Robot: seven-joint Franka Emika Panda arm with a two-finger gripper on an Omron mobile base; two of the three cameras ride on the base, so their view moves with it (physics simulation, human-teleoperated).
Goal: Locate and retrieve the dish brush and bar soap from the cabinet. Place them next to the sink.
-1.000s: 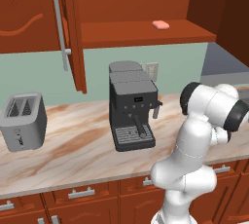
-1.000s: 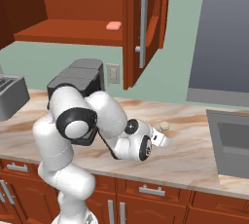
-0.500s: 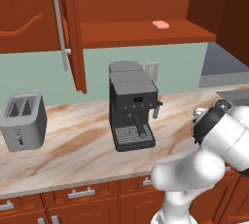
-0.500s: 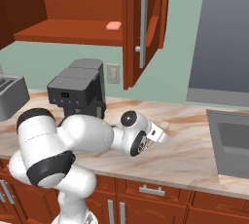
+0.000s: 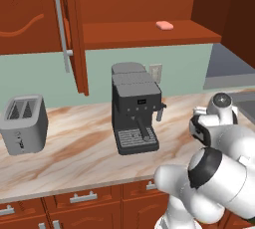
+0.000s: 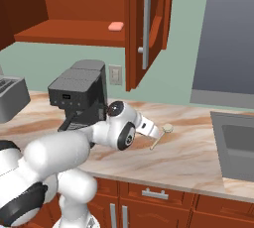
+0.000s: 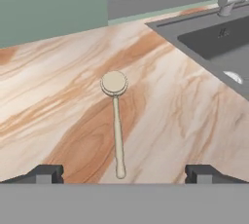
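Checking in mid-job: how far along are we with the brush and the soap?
Still early on. Under way: the dish brush lies flat on the counter beside the sink. In hand: nothing; the end effector is open, empty, just behind the handle. Left: the bar soap still sits on the open cabinet shelf.

You had no readable text, label, brand, number or sign in any view. The coffee machine (image 5: 135, 108) carried a small panel of pale marks on its front, but they were too small and blurred to read.
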